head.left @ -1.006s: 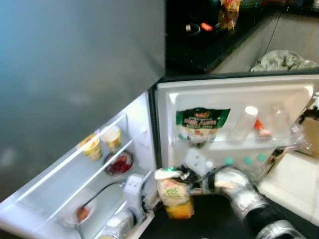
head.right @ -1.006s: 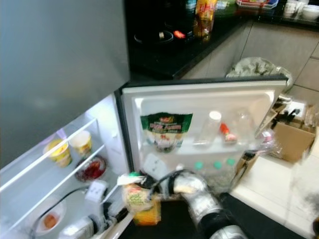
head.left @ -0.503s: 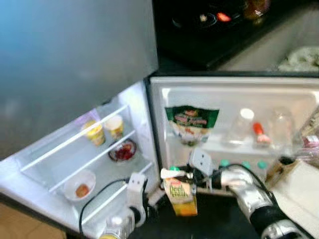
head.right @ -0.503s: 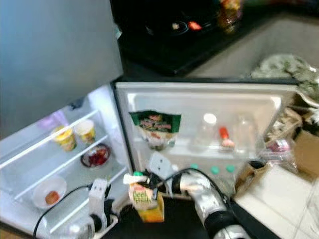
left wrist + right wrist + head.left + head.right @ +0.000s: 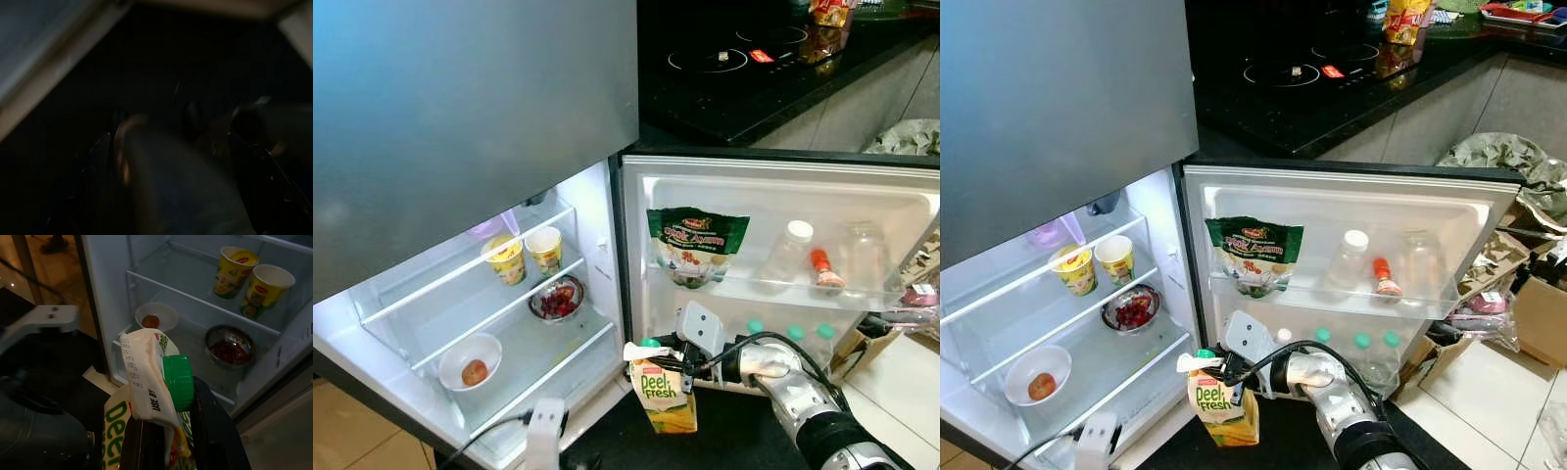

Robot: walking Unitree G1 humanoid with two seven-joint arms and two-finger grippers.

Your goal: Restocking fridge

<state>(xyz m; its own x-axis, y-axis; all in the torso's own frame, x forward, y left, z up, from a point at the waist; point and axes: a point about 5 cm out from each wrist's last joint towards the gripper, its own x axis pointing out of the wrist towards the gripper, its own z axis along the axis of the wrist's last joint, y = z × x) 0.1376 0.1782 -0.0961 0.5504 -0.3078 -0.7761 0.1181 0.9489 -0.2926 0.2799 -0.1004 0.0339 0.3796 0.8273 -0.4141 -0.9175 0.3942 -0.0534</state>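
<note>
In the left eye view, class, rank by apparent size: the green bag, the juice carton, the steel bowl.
1. Green bag
2. Juice carton, though it is nearer the camera
3. Steel bowl

The juice carton (image 5: 663,396) reads "Peel Fresh" in green letters on its front. Its folded top seam carries "USE BY" in dark print. The green bag's (image 5: 695,242) lettering includes the word "Ayam".
</note>
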